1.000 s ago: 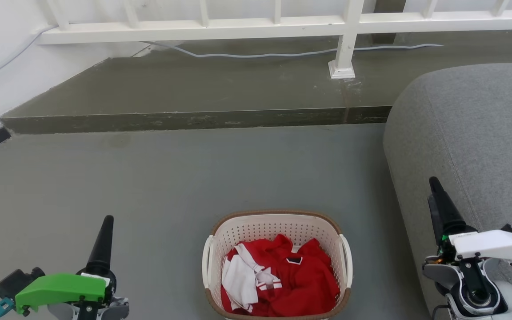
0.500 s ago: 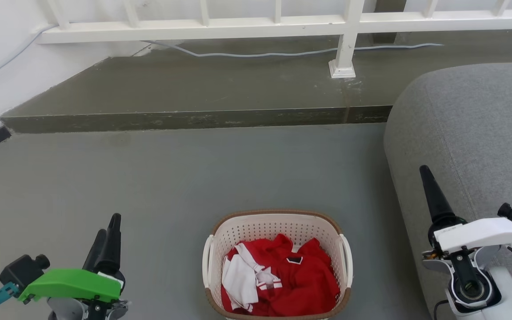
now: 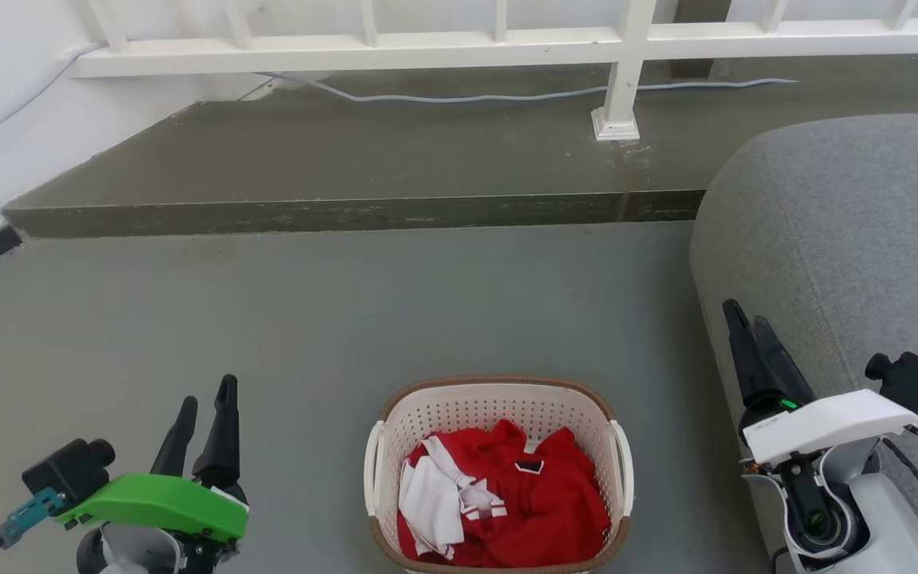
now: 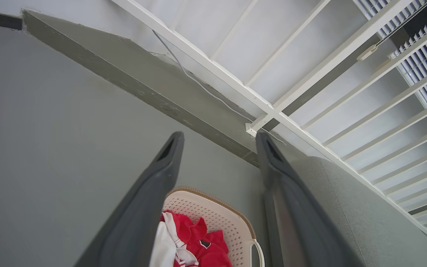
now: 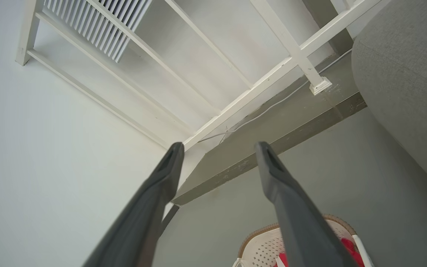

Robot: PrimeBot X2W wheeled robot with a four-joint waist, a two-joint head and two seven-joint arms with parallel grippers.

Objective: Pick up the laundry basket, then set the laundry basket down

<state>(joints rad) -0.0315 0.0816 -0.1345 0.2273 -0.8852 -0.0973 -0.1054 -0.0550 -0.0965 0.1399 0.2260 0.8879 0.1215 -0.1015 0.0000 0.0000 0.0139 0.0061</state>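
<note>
Probably light and stiff, the laundry basket (image 3: 499, 408) offered white side handles (image 3: 625, 470) for grasping; left gripper (image 3: 205, 395) and right gripper (image 3: 746, 316) both gaped, empty.

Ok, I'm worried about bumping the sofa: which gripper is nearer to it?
Right. The right gripper hangs beside the sofa; the left gripper is across the laundry basket from it.

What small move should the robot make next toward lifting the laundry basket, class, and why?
Probably swing both open grippers inward and down toward the side handles: the laundry basket rests on the floor, ungrasped, with the left gripper and right gripper standing apart on either side.
</note>
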